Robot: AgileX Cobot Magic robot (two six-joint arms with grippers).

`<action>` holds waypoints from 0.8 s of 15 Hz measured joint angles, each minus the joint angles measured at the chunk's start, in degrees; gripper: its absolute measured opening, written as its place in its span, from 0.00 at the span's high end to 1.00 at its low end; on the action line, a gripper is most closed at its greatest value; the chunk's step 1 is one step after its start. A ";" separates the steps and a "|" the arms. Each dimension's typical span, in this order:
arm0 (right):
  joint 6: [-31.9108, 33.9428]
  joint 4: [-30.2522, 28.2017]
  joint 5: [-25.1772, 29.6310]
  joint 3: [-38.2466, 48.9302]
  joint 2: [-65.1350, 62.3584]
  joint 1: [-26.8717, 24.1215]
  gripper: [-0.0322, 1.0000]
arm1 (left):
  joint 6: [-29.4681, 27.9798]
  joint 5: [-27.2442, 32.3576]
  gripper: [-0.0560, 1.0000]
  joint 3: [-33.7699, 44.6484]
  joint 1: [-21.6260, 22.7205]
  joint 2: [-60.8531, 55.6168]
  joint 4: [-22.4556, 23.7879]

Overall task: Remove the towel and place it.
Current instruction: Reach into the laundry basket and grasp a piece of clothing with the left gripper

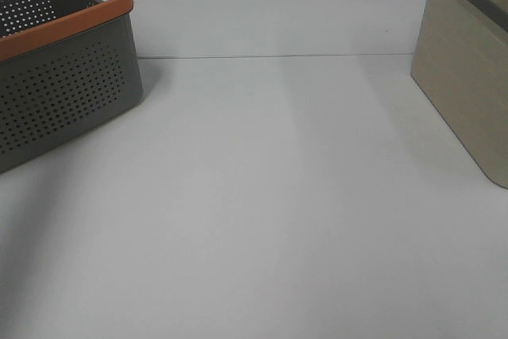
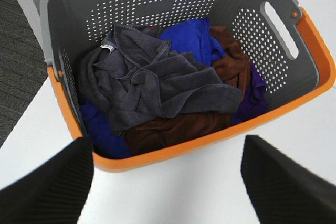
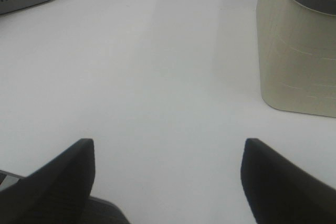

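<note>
The dark charcoal towel (image 2: 152,85) lies crumpled on top of the pile in the grey basket with an orange rim (image 2: 315,66), its small white tag (image 2: 107,49) showing at one corner. My left gripper (image 2: 168,182) is open and empty, hanging above the table just outside the basket's near rim. My right gripper (image 3: 168,182) is open and empty over the bare white table. In the exterior high view the basket (image 1: 63,77) stands at the far left; neither gripper nor the towel shows there.
Blue (image 2: 189,38), brown (image 2: 231,64) and purple (image 2: 257,95) cloths lie under and beside the towel. A beige bin with a grey rim (image 1: 468,77) stands at the right of the white table (image 1: 270,196); it also shows in the right wrist view (image 3: 299,51).
</note>
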 joint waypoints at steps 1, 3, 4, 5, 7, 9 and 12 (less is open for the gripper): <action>0.00 0.00 0.00 0.00 0.00 0.00 0.24 | -1.49 0.00 0.26 -1.72 0.00 2.29 0.17; 0.00 0.00 0.00 0.00 0.00 0.00 0.24 | -3.84 -0.17 0.26 -3.72 0.00 5.67 1.09; 0.00 0.00 0.00 0.00 0.00 0.00 0.24 | -6.02 -0.17 0.26 -5.16 0.00 8.14 2.01; 0.00 0.00 0.00 0.00 0.00 0.00 0.24 | -8.37 -0.29 0.26 -6.47 0.00 10.49 2.92; 0.00 0.00 0.00 0.00 0.00 0.00 0.24 | -15.01 -0.86 0.26 -8.31 0.00 16.84 4.07; 0.00 0.00 0.00 0.00 0.00 0.00 0.24 | -18.39 -2.06 0.26 -8.31 0.00 19.71 4.07; 0.00 0.00 0.00 0.00 0.00 0.00 0.24 | -23.15 -5.84 0.26 -8.31 0.00 24.92 4.47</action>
